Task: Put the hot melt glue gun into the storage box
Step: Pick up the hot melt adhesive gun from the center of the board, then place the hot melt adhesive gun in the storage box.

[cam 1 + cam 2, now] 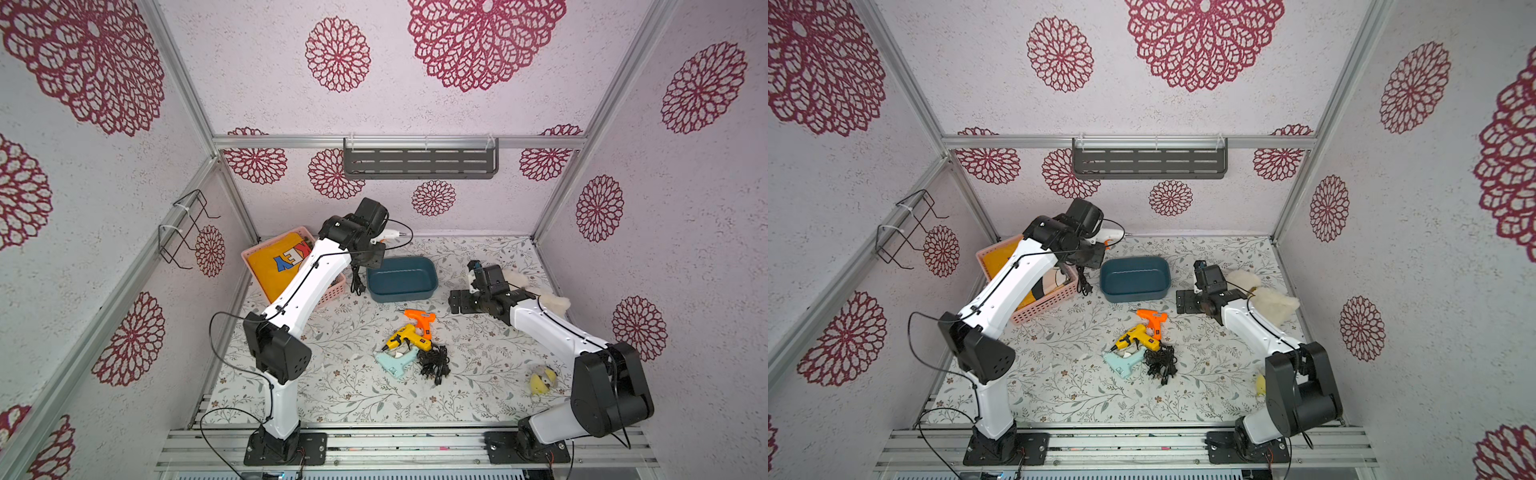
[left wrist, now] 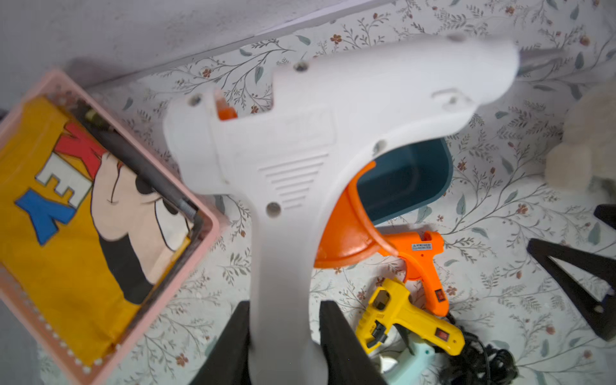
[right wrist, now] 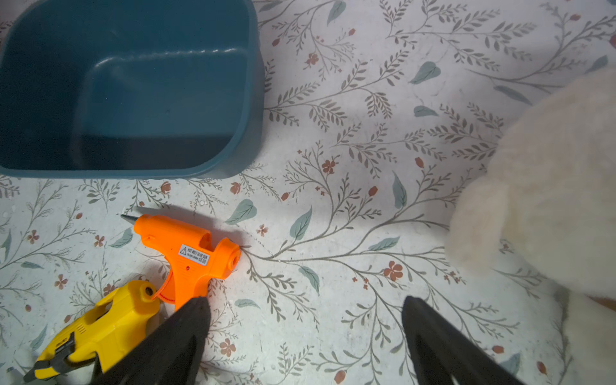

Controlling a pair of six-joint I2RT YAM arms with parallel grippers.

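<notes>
Starting at the left, the pink basket sits at 9 o'clock on the table. Next comes the left gripper. It is squeezed tight on the handle of the white glue gun and holds it up off the table.

In both top views the gun's nose points to 3 o'clock. The storage box is near, at about 5 o'clock from the gun. Its long side runs from 9 to 3 too. So I think the gun needs a small move that way, then down, lying along the box.

At 6 o'clock from the box lie an orange gun, a yellow gun and a pale blue gun.

The right gripper waits at 3 o'clock from the box, spread wide, holding nothing.

The top views hide the left grip under the arm; only the left wrist view shows it. The right wrist view looks deep into the box, and it is empty.
</notes>
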